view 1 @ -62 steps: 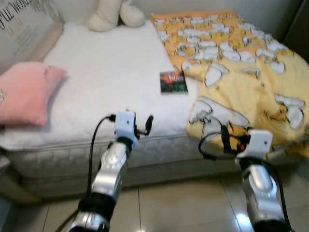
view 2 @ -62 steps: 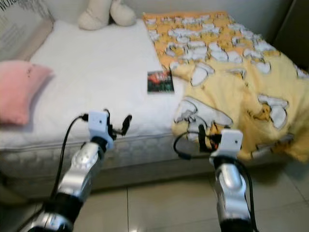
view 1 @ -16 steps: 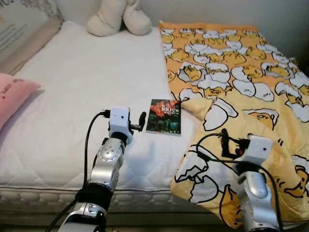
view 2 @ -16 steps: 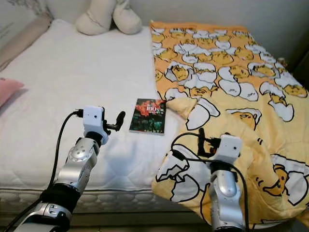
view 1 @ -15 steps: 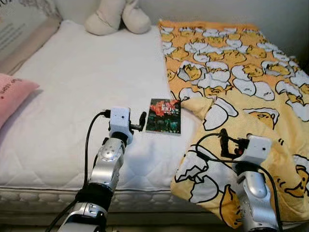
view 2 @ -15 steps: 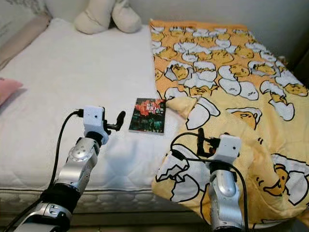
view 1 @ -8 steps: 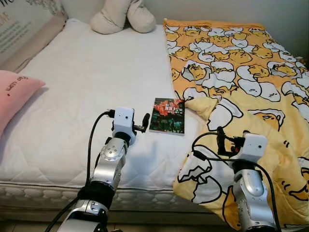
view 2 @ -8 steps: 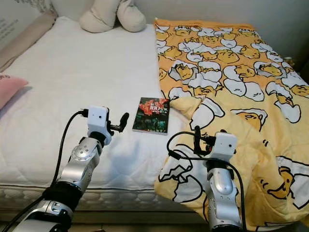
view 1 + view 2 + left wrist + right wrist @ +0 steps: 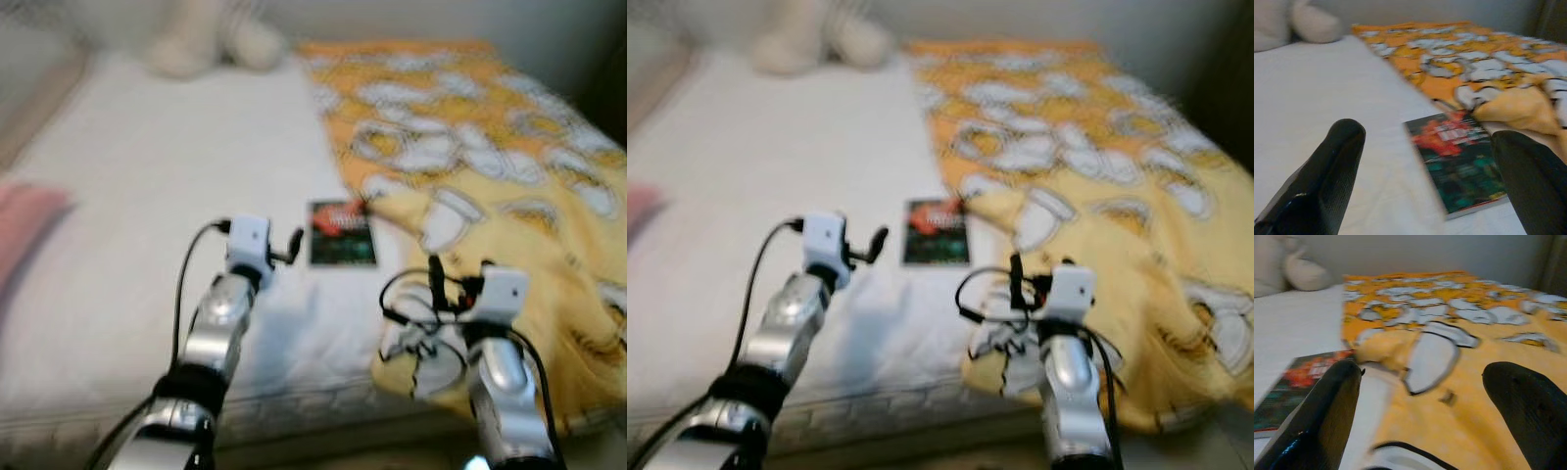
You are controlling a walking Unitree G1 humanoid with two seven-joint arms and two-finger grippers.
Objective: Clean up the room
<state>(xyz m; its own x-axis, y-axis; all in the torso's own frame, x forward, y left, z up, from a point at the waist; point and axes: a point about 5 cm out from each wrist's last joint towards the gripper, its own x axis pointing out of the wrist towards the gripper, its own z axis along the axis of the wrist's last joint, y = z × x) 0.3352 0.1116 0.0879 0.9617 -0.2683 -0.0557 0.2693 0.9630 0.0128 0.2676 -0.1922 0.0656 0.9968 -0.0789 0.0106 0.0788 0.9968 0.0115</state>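
Glossy and thin, the book (image 9: 342, 235) lies flat near the bed's (image 9: 147, 176) front edge beside the blanket (image 9: 490, 166), likely light, stiff, best pinched by its edge with the wide-open left gripper (image 9: 1425, 166).

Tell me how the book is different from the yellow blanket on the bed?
The book is small, flat and stiff with a dark red-and-green cover; the blanket is large, soft and rumpled, yellow with white egg pictures. The book lies wholly on the mattress; the blanket droops over its front edge. Both rest on the bed, meeting at the book's corner.
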